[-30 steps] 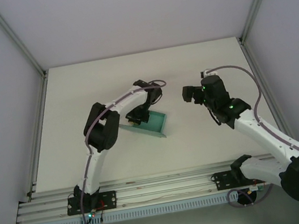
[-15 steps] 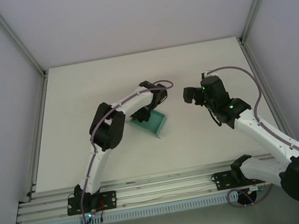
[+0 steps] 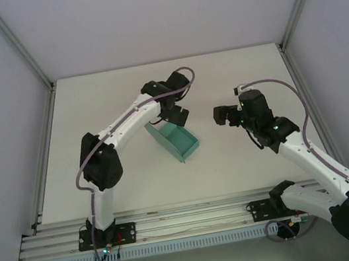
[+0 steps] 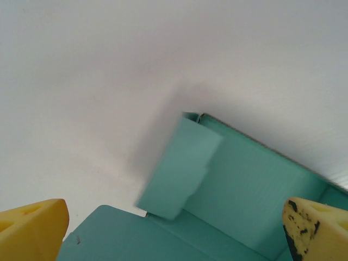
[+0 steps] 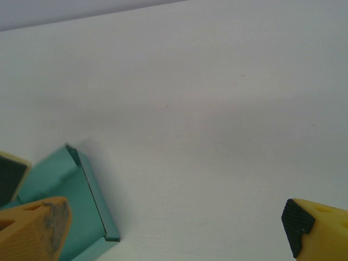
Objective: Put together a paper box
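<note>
Swung up and toward the far side of the table [image 3: 254, 164] since a second ago, with the left gripper [image 3: 175, 113] now over the far end of the paper box [image 3: 175, 140] rather than low on it. Turned the box as well: previously closer to level across the top view, now running from far-left to near-right. Barely any change on the right arm.

Lies as a low, open-topped teal box on the bare white table, roughly midway between the two arms, walls up. Seen from the left wrist as a teal interior [image 4: 244, 179] with one inner flap leaning at a corner.

Left gripper [image 4: 174, 234]: yellow fingers [image 4: 32, 228] spread to opposite edges of the wrist view, jaws wide, nothing clamped, box below and between them without visible contact.

Right gripper [image 3: 221, 114]: to the right of the box in the top view, apart from it, bare table between. From its wrist, jaws [image 5: 174, 234] likewise spread wide and holding nothing, with a corner of the box [image 5: 65, 190] at lower left just beside one yellow finger [image 5: 32, 228]; cannot tell whether touching.
</note>
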`<state>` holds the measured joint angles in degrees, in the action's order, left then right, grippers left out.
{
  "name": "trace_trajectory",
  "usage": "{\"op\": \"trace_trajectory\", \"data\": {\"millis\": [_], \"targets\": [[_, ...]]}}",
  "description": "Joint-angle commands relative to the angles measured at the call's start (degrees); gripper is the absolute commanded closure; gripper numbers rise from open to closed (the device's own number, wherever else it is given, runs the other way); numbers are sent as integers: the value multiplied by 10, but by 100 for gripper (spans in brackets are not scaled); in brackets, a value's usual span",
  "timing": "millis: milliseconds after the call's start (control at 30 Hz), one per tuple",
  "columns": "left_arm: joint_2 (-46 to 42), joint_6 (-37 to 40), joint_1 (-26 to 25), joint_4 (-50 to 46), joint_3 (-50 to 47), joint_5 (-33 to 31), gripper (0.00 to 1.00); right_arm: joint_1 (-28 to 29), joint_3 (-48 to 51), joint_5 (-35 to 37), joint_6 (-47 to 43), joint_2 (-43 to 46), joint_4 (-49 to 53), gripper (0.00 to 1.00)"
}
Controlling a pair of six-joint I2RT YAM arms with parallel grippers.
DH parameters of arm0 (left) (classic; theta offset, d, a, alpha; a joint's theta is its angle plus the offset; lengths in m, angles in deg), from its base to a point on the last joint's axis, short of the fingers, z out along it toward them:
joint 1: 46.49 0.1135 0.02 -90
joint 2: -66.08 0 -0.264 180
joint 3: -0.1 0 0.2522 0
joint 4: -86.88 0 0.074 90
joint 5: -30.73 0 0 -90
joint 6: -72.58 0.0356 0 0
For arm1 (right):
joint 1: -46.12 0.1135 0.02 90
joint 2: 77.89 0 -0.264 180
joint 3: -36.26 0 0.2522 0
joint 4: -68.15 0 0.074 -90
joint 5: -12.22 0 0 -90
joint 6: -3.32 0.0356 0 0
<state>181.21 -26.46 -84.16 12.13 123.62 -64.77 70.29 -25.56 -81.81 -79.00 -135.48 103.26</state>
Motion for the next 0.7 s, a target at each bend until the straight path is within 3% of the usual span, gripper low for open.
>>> {"op": "trace_trajectory", "data": {"millis": [0, 133, 200, 333, 467, 567, 667], "targets": [[-48, -42, 1, 3, 23, -23, 0, -3, -14, -31, -31, -33, -8, 0], [-116, -157, 3, -61, -20, -137, 0, -3, -36, -19, -26, -70, -5, 0], [-166, -199, 7, -60, -79, -155, 0, -3, -34, -20, -21, -81, -21, 0], [-240, -212, 13, 12, -181, -110, 0, -2, -37, -53, -28, -109, -56, 0], [-259, -205, 50, 69, -214, -34, 0, -3, -69, -98, 13, -150, -46, 3], [-254, -202, 79, 73, -214, -40, 0, 1, -80, -153, 57, -185, -24, 9], [-257, -202, 100, 75, -231, -20, 0, 21, -69, -143, 62, -203, -25, 10]]}}
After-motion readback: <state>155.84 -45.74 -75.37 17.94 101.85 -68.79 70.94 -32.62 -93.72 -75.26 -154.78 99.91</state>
